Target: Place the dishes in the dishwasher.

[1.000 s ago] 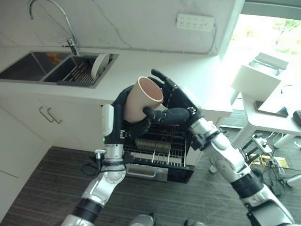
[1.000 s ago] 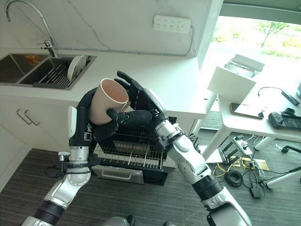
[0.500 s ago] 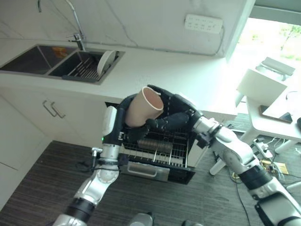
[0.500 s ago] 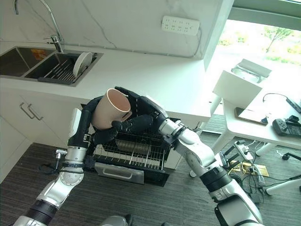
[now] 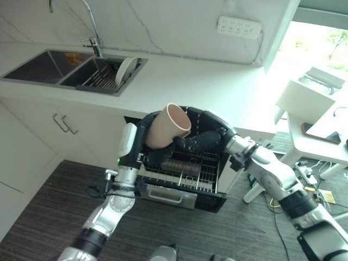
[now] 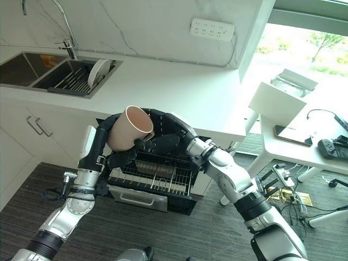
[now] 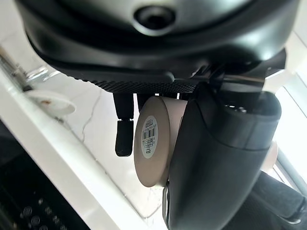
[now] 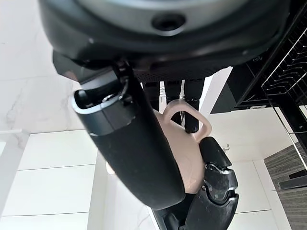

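A beige mug (image 5: 167,126) hangs tilted, mouth up and to the right, above the pulled-out dishwasher rack (image 5: 182,175). Both hands hold it. My left hand (image 5: 155,156) comes from the left with its fingers curled round the mug's base. In the left wrist view the labelled bottom of the mug (image 7: 152,141) sits against the thumb (image 7: 216,158). My right hand (image 5: 207,128) wraps the mug from the right, thumb across the front. The right wrist view shows the mug's handle (image 8: 188,114) among its fingers. A white plate (image 5: 125,70) stands in the sink's rack.
A dark cylinder (image 5: 180,166) lies in the dishwasher rack. The white counter (image 5: 206,87) runs above it, with the double sink (image 5: 38,68) and tap at the left. Cabinet doors stand lower left. A white table (image 6: 304,144) with a phone is at the right.
The right hand's fingers, spread straight behind the mug a second ago, have curled round it. The mug sits a little lower towards the rack. The camera has shifted.
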{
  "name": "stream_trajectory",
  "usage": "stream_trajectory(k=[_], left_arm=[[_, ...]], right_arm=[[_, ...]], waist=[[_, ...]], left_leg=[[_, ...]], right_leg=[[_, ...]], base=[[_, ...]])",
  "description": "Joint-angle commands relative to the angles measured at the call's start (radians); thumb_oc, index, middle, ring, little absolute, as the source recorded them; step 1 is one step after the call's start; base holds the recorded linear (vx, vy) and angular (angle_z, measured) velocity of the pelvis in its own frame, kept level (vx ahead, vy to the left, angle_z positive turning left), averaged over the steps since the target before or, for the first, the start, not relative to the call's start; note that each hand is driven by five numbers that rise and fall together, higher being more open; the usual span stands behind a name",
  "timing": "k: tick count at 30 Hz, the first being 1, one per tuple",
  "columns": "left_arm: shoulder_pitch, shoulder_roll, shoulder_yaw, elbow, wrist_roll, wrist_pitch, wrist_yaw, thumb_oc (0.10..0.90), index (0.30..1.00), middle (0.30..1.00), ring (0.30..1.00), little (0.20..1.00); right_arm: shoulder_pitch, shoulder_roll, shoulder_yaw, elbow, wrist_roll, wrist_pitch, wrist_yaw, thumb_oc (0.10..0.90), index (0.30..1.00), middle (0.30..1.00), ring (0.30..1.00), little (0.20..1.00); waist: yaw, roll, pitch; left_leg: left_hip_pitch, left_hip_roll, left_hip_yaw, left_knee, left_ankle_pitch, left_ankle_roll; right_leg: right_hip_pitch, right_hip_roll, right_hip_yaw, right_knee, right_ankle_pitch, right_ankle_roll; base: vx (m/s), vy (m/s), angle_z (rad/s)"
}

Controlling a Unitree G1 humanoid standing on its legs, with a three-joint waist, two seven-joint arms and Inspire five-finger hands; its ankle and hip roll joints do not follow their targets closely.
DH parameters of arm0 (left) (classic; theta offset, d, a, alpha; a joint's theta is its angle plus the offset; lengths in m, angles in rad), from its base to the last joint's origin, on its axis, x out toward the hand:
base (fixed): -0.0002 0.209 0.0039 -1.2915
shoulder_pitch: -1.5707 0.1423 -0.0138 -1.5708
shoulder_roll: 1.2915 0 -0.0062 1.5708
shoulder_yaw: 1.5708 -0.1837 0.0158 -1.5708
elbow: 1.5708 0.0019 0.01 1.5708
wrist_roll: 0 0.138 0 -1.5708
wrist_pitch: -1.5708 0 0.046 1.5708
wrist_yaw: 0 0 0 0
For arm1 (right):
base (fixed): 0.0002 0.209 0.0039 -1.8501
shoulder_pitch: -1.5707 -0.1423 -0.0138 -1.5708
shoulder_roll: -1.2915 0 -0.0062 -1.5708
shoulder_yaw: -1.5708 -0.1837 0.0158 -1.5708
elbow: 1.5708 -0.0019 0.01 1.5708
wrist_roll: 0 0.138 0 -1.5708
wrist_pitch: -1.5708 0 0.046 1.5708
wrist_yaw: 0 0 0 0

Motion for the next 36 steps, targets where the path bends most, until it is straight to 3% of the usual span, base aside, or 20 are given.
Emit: stream_trajectory(k=[1, 22, 23, 24, 25, 31, 36], left_arm=[[-0.151, -0.011, -0.075, -0.089, 0.045, -0.09, 0.007, 0.4, 0.3, 0.3, 0.3, 0.3], [-0.166, -0.023, -0.088, -0.074, 0.024, -0.048, -0.022, 0.4, 0.3, 0.3, 0.3, 0.3], [-0.164, -0.024, -0.087, -0.074, 0.02, -0.04, -0.019, 0.524, 0.486, 0.486, 0.486, 0.486], [-0.161, -0.025, -0.084, -0.074, 0.021, -0.029, -0.018, 0.59, 0.585, 0.585, 0.585, 0.585], [-0.159, -0.025, -0.084, -0.073, 0.02, -0.025, -0.013, 0.8, 0.9, 0.9, 0.9, 0.9], [-0.153, -0.036, -0.076, -0.062, 0.013, -0.02, -0.011, 0.8, 0.9, 0.9, 0.9, 0.9], [-0.132, -0.031, -0.054, -0.061, 0.027, 0.025, 0.009, 0.8, 0.9, 0.9, 0.9, 0.9]], right_arm=[[-0.193, 0.15, 0.079, -0.105, 0.076, -0.109, 0.081, 0.4, 0.3, 0.3, 0.3, 0.3], [-0.159, 0.176, 0.046, -0.108, 0.069, -0.156, 0.011, 0.4, 0.3, 0.3, 0.3, 0.3], [-0.157, 0.178, 0.044, -0.11, 0.067, -0.161, -0.003, 0.4, 0.3, 0.3, 0.3, 0.3], [-0.15, 0.181, 0.039, -0.113, 0.071, -0.164, -0.019, 0.4, 0.3, 0.3, 0.3, 0.3], [-0.147, 0.181, 0.036, -0.114, 0.078, -0.172, -0.032, 0.4, 0.3, 0.3, 0.3, 0.3], [-0.128, 0.204, 0.017, -0.11, 0.085, -0.208, -0.055, 0.4, 0.3, 0.3, 0.3, 0.3], [-0.071, 0.205, -0.019, -0.117, 0.104, -0.222, -0.1, 0.4, 0.3, 0.3, 0.3, 0.3]], waist=[[-0.004, -0.023, -0.051], [-0.014, -0.01, -0.056], [-0.014, -0.008, -0.055], [-0.015, -0.007, -0.055], [-0.015, -0.007, -0.055], [-0.015, -0.004, -0.053], [-0.022, 0.001, -0.052]], left_leg=[[0.023, 0.058, 0.058, 0.066, -0.15, -0.021], [-0.005, 0.071, 0.058, 0.066, -0.136, -0.029], [-0.005, 0.071, 0.06, 0.066, -0.135, -0.028], [-0.005, 0.071, 0.062, 0.066, -0.134, -0.027], [-0.005, 0.071, 0.063, 0.066, -0.134, -0.027], [-0.003, 0.071, 0.066, 0.066, -0.133, -0.025], [-0.002, 0.075, 0.072, 0.066, -0.134, -0.024]], right_leg=[[0.043, -0.055, 0.053, -0.013, -0.075, 0.086], [0.043, -0.055, 0.035, -0.013, -0.077, 0.087], [0.042, -0.056, 0.036, -0.013, -0.076, 0.086], [0.043, -0.056, 0.037, -0.013, -0.077, 0.086], [0.042, -0.056, 0.039, -0.013, -0.076, 0.086], [0.044, -0.057, 0.04, -0.013, -0.076, 0.085], [0.045, -0.057, 0.042, -0.013, -0.078, 0.085]], base=[[0.0, 0.0, 0.0], [0.0, 0.0, 0.0], [0.0, 0.0, 0.0], [0.0, 0.0, 0.0], [0.0, 0.0, 0.0], [0.0, 0.0, 0.0], [0.0, 0.0, 0.0]])
